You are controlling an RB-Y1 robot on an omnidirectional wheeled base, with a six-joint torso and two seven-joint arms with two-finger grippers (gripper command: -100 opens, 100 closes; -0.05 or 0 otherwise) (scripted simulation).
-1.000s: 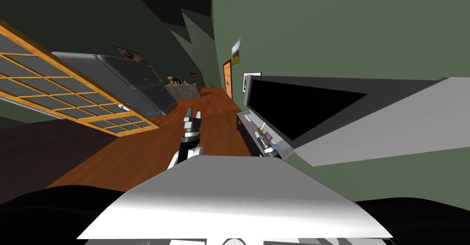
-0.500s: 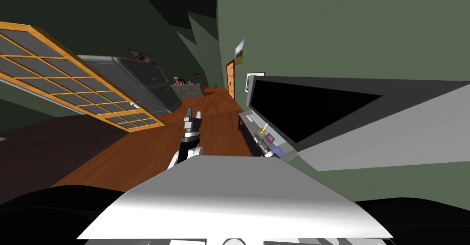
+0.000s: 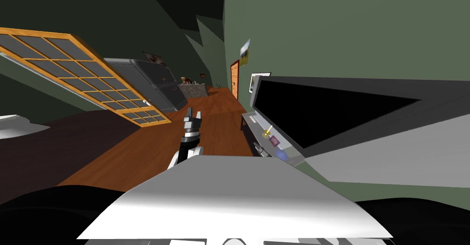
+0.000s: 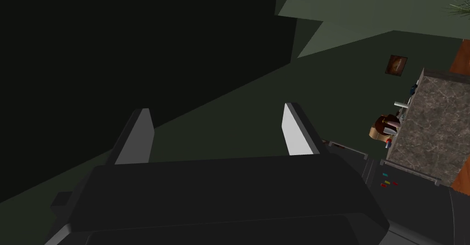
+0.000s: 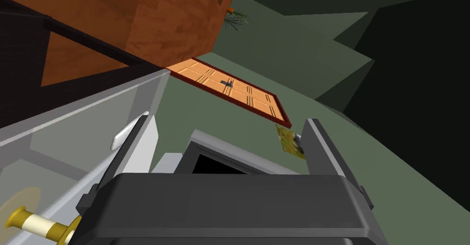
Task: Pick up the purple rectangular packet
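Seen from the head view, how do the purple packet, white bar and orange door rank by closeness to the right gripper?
1. Purple packet, on the shelf beside the right gripper.
2. White bar, farther along the shelf.
3. Orange door, far down the room.

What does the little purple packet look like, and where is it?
The purple packet is small, flat and rectangular, dark purple with a paler edge. It lies flat on the grey shelf under the big black screen, between a yellow thing and a round blue thing. Nothing holds it; the right gripper is open. It is too small to tell the material.
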